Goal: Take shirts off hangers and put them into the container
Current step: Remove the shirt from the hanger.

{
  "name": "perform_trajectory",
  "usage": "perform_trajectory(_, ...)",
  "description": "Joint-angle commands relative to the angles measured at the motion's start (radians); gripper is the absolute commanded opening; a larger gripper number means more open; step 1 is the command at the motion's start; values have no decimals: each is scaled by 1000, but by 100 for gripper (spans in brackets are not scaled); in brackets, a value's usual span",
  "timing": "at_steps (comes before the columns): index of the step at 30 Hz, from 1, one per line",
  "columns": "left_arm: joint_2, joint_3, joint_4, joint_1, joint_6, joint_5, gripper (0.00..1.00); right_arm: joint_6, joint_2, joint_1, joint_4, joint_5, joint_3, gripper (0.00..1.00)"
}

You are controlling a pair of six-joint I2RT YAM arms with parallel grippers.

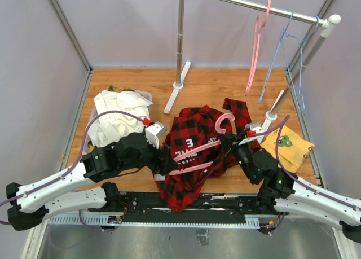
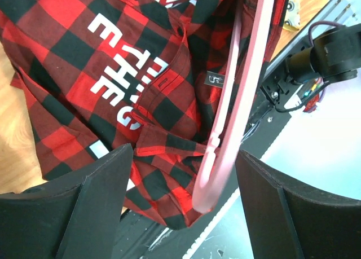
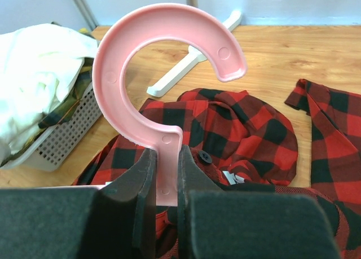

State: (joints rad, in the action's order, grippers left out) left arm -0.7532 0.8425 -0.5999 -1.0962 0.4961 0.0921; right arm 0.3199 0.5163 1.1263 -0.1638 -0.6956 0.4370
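Nearest, the red-black plaid shirt [image 1: 192, 129] lies crumpled on the bench [image 1: 130, 78], hem spilling over the near edge, w/ the pink hanger [image 1: 194, 150] lying across it; can't tell how much of the hanger is inside the cloth. L hand [image 2: 183, 180] hangs released just over the hanger's near-left end, fingers wide, nothing gripped. R hand [image 3: 164, 174] is clenched on the hanger's neck, right under the hook. Step in hand, I'd judge: get shirt off hanger. To do it well, R should let go of the neck once L holds the hanger, then take the shirt. L should grip the hanger's near-left end and hold it while the shirt is drawn off, slowly in case a button snags. Hanger's long axis runs near-left to far-right; hook at the far-right end, curling up and away. Further back-left, the basket [image 3: 56, 143] holds a white shirt [image 1: 118, 115]. Farthest, the rack [image 1: 180, 44] carries a bare pink hanger [image 1: 256, 50] and two blue ones [image 1: 276, 61].
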Motion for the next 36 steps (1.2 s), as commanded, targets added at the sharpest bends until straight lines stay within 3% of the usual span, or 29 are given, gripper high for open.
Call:
perform_trajectory(1, -19, -23, 98, -2, 0, -55, 77, -73, -6, -11, -55, 108, 41, 1)
perform_trajectory(15, -71, -33, 109, -2, -35, -199, 20, -81, -13, -10, -48, 146, 52, 1)
perform_trajectory(17, -70, -28, 94, -1, -38, -192, 2, -81, -17, -11, -45, 153, 54, 2)
perform_trajectory(21, -58, -14, 62, -1, -33, -116, 0, -86, -27, -11, -7, 141, 66, 11)
perform_trajectory(26, -38, -3, 49, -2, -48, -116, 0, -108, -58, -11, 101, 86, 93, 50)
perform_trajectory(30, -25, 5, 37, -2, -52, -95, 0, -121, -94, -11, 190, -2, 109, 58)
perform_trajectory(36, -12, 11, 37, -1, -56, -91, 1, -158, -109, -12, 257, -44, 116, 80)
